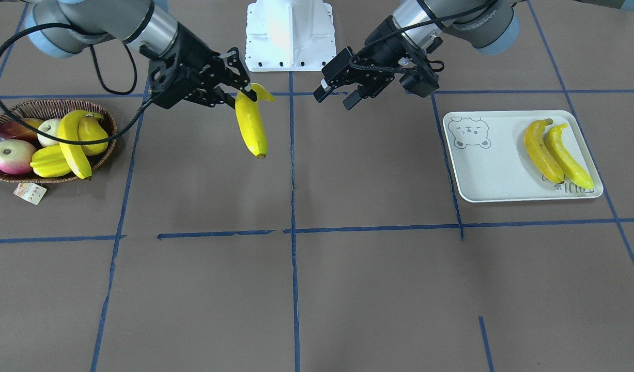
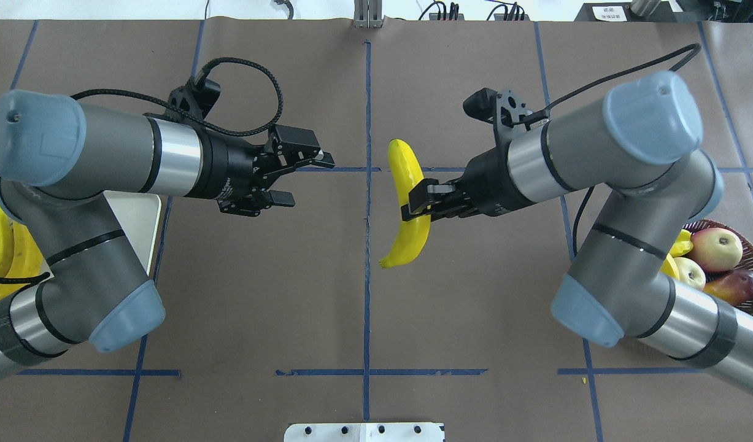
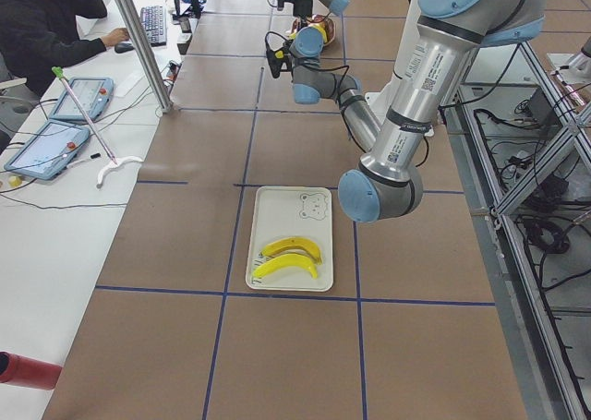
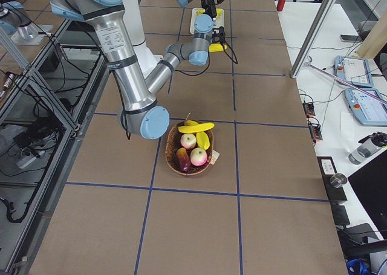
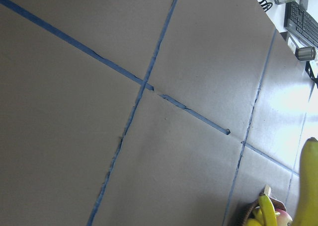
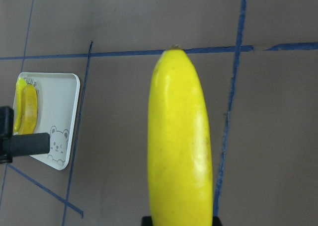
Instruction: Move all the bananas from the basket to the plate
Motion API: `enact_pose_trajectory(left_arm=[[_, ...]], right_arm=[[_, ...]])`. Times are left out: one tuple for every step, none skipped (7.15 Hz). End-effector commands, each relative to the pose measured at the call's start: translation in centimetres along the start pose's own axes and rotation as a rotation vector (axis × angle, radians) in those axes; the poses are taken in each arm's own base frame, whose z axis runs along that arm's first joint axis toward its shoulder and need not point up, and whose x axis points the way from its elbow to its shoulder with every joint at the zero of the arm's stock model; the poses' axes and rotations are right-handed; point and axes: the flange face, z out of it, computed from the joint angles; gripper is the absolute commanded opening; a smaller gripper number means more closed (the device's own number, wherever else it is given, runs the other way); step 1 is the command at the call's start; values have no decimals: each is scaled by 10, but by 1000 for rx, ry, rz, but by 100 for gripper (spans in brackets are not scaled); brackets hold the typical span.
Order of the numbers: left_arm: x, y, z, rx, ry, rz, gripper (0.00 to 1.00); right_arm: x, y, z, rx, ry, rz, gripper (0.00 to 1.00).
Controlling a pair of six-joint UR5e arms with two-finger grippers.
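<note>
Left end effector (image 1: 335, 98) between held banana (image 1: 251, 126) and plate (image 1: 495, 173), bear-face half free

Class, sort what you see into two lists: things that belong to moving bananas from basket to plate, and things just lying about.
Job: held banana; right pincer, shut on it; left pincer, open; two bananas on the plate; one banana in the basket.

Lying about: starfruit; pear; pink apple; pale apple; dark red fruit; paper tag beside the basket.
</note>
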Motion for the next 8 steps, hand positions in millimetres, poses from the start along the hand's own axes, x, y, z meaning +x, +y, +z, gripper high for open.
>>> enact_pose_trajectory(left_arm=[[12,4,9,-12,19,-29,99],[18,10,21,-26,17,-31,99],[20,13,34,-36,8,-32,99],[20,15,37,-40,7,-32,99],[19,15,41,-35,4,-34,99],[16,23,48,-29,3,-34,98],[19,27,50,-34,8,-32,96],[19,32,52,-42,7,-31,93]], right_arm=[[-27,21,24,32,-26,-2,0],[-30,22,24,31,-32,1,0],[-32,23,22,33,-37,-2,0],[-37,27,16,34,-53,-8,0],[-38,30,19,26,-55,-1,0],[-39,30,18,25,-57,-2,0],[-40,31,18,25,-58,-3,0],[-40,31,18,25,-58,-1,0]])
